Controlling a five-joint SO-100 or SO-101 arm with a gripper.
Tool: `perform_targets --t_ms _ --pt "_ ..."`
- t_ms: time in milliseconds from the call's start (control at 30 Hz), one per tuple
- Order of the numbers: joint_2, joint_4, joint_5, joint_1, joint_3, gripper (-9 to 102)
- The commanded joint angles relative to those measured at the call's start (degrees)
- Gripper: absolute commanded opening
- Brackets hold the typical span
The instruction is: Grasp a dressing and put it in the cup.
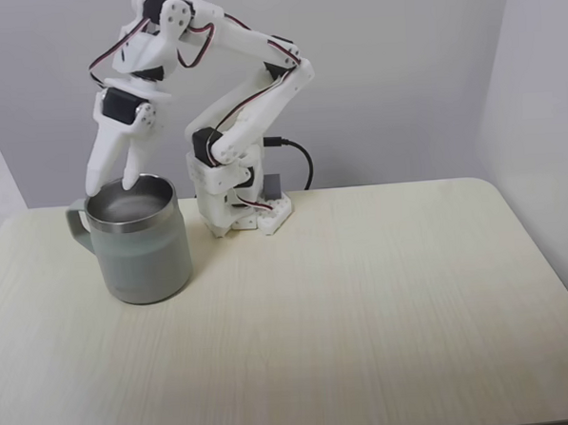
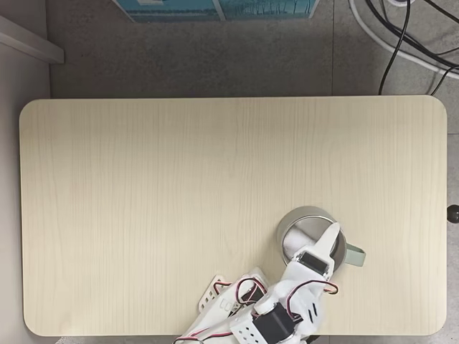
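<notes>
The cup (image 1: 143, 258) is a pale grey-green mug with a steel rim, standing at the table's left in one fixed view. From above, the cup (image 2: 284, 231) sits near the lower right edge with its handle pointing right. My white gripper (image 1: 111, 186) hangs straight down over the cup's mouth, its fingertips at rim height. The fingers are spread and nothing shows between them, so it is open. Seen from above, the gripper (image 2: 327, 238) reaches over the cup's opening. The dressing is hidden or out of view.
The arm's base (image 1: 249, 212) is fixed at the back edge, just right of the cup, with a black cable (image 1: 301, 164) behind it. The light wooden table (image 2: 179, 201) stretches wide. A blue box (image 2: 215, 8) and cables (image 2: 401, 36) lie on the floor beyond it.
</notes>
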Motion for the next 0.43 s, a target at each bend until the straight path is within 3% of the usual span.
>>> perform_targets --t_ms 0,400 --pt "0.1 0.5 0.4 -1.5 0.9 26" --pt "3.1 0.4 0.4 -1.6 1.2 26"
